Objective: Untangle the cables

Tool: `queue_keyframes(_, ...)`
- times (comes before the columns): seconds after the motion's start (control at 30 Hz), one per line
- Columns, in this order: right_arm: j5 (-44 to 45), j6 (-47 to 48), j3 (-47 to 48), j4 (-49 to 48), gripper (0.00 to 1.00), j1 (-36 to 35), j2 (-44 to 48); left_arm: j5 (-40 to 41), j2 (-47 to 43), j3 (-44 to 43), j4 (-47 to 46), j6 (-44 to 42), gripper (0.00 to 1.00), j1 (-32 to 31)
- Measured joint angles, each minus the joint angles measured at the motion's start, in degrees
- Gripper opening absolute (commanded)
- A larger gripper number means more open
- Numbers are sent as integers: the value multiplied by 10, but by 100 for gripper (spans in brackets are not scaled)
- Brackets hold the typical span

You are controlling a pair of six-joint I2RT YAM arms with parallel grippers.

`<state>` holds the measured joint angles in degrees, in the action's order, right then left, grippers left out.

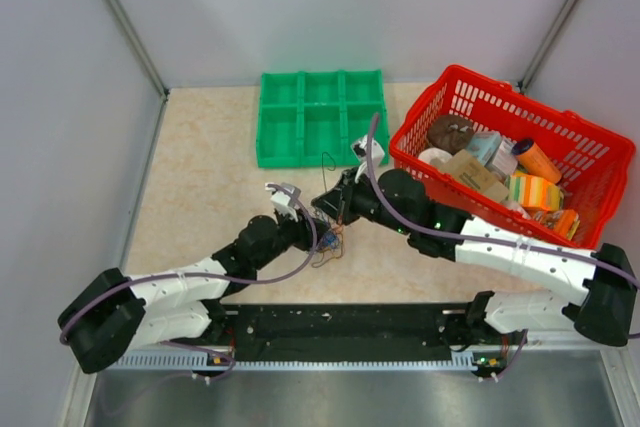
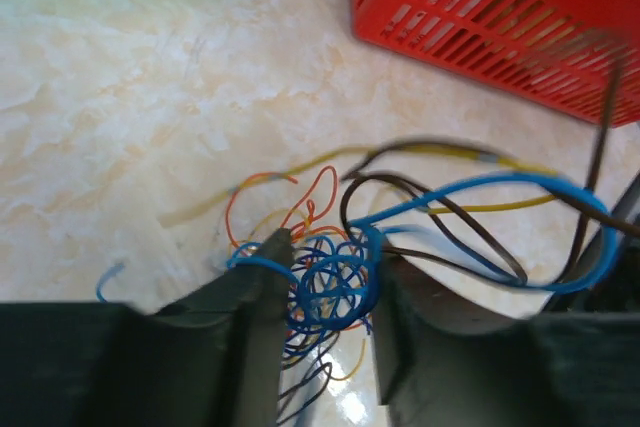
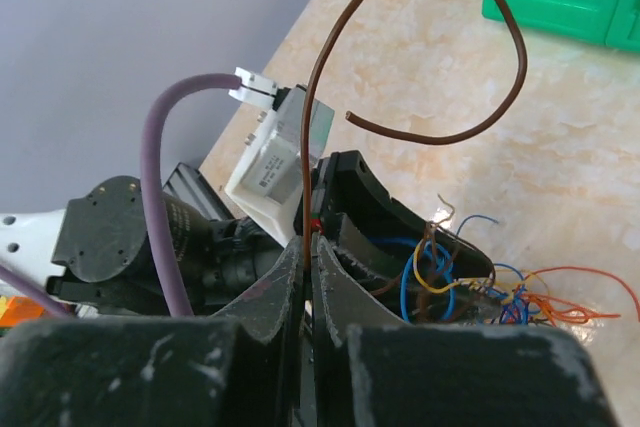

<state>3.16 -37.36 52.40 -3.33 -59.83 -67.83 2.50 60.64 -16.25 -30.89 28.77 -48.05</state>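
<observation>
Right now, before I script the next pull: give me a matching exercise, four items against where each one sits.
1. brown wire
2. blue tangle
3. red basket
4. green tray

A. between the fingers of the left gripper
B. back right, holding packaged goods
C. pinched in the right gripper, curling upward
D. back centre

Pairs: 1-C, 2-A, 3-B, 4-D
</observation>
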Motion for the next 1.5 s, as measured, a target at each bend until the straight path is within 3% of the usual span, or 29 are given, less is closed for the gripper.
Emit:
queue_keyframes(0.1, 1, 0, 16, 11, 0, 0, 4, 18, 12, 9, -26, 7, 14, 0)
queue_keyframes(0.33, 23, 18, 64, 32, 0, 0, 21, 42, 13, 46, -51, 31, 7, 0)
queue_keyframes(0.4, 30, 25, 80, 34, 0, 0, 21, 44, 13, 54, -54, 37, 0, 0)
queue_keyframes(1.0, 70, 125, 259, 104, 0, 0, 22, 75, 47, 68, -83, 84, 0, 0)
queue_keyframes(1.5, 110, 249, 485, 126, 0, 0, 32, 105, 122, 75, -95, 122, 0, 0)
